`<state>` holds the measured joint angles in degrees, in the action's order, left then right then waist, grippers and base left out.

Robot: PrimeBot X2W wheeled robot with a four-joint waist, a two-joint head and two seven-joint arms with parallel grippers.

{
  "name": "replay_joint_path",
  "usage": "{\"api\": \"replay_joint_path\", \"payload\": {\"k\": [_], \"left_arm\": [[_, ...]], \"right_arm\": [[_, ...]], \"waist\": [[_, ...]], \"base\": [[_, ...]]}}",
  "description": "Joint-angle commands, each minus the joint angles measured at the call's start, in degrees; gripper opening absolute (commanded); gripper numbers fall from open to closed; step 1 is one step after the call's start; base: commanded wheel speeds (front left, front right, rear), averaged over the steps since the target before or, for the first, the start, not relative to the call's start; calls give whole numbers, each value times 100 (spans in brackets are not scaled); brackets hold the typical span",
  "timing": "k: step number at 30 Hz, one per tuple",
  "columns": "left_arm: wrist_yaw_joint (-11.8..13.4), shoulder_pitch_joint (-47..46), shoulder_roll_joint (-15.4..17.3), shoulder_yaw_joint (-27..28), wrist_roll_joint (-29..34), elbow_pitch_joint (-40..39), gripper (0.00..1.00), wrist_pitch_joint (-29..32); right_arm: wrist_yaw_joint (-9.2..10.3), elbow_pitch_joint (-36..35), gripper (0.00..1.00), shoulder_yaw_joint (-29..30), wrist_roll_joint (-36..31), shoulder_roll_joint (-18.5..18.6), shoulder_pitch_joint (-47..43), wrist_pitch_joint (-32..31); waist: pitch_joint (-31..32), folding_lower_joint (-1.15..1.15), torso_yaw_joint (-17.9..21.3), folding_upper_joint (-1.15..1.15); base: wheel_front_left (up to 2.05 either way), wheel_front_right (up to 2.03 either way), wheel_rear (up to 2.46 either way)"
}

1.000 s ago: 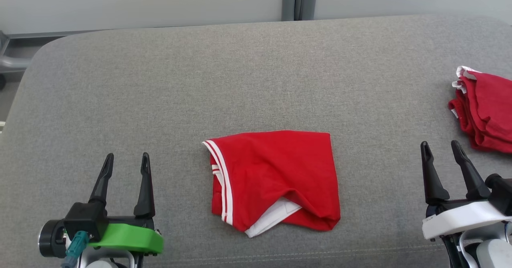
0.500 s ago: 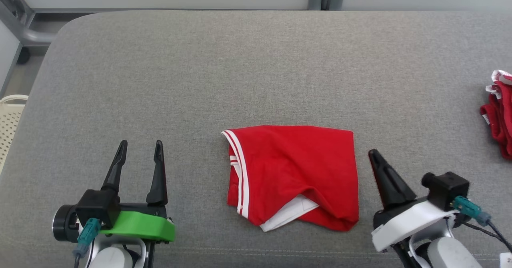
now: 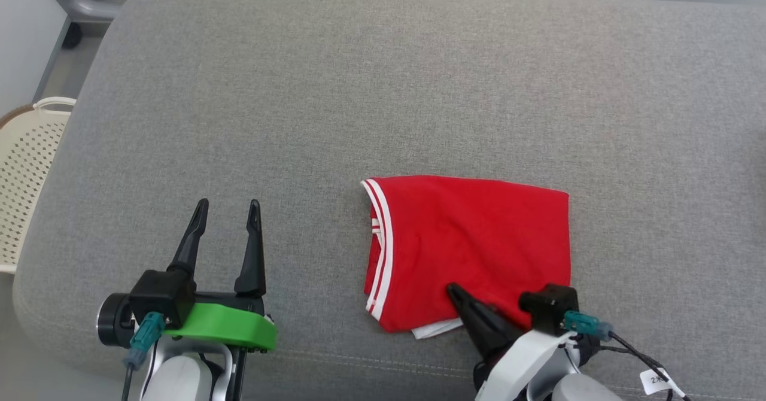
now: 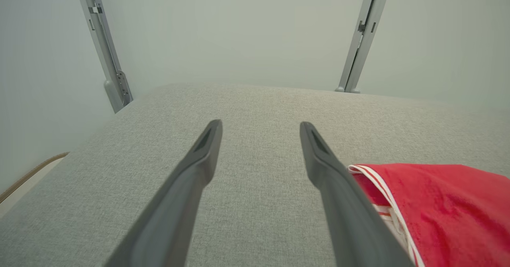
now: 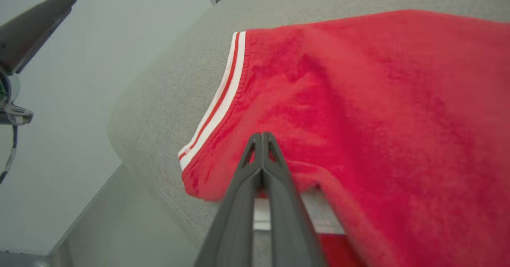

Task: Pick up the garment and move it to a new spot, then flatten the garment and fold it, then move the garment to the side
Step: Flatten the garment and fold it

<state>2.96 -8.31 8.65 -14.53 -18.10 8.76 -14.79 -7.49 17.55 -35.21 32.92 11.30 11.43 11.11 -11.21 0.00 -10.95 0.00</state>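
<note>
- Right gripper (image 5: pixel 261 136): fingers clenched tight together, tips resting at the near edge of the folded red garment (image 3: pixel 473 233); no cloth visibly pinched between them.
- Garment lies just ahead of the tips, flat on the grey cushion (image 3: pixel 299 120).
- Judgement: keep tips low and slide under all layers so the fold holds.
- Left gripper (image 3: pixel 228 204): spread wide, empty, well apart on the left.

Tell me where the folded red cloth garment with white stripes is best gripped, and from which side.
Probably the near edge of the red garment, where the white inner layer peeks out: the folded layers meet there. Come low from the robot's side, so one pinch takes every layer.
</note>
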Motion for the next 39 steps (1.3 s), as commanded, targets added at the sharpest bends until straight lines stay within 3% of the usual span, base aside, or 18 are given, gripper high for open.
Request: {"api": "replay_joint_path", "payload": {"k": [1, 8, 14, 18, 27, 31, 32, 33, 39], "left_arm": [[-39, -111, -12, 32, 32, 5, 100, -38], [-90, -177, -57, 105, 83, 2, 100, -30], [-112, -154, -89, 157, 136, -3, 100, -31], [-103, -112, -43, 224, 188, -46, 100, -31], [-70, -63, 43, 339, 247, -123, 100, -31], [-51, -13, 65, 328, 263, -127, 100, -31], [-47, -5, 73, 325, 263, -126, 100, -31], [-31, 20, 88, 310, 272, -126, 100, -22], [-12, 109, 192, 277, 292, -110, 100, 46]], "right_arm": [[1, 120, 0, -162, 156, -35, 101, 41], [0, 635, 0, -916, 706, -247, 500, 243], [1, 614, 0, -1195, 794, -206, 783, 376], [0, 90, 0, -834, 590, -73, 772, 410], [0, -1269, 2, 948, -297, 83, 34, 414], [1, -1505, 55, 1625, -611, 97, -285, 414], [0, -1540, 92, 1788, -689, 73, -347, 414], [0, -1570, 100, 2143, -817, 10, -473, 414], [1, -1685, 100, 2848, -1206, -123, -718, 281]], "waist": [[-62, 0, -44, 0], [-187, 0, 0, 0], [-160, 0, 83, 0], [-82, 0, 228, 0], [135, 0, 526, 0], [248, 0, 665, 0], [275, 0, 698, 0], [329, 0, 752, 0], [497, 0, 912, 0]], "base": [[0, 0, 0], [0, 0, 0], [0, 0, 0], [0, 0, 0], [0, 0, 0], [0, 0, 0], [0, 0, 0], [0, 0, 0], [0, 0, 0]]}}
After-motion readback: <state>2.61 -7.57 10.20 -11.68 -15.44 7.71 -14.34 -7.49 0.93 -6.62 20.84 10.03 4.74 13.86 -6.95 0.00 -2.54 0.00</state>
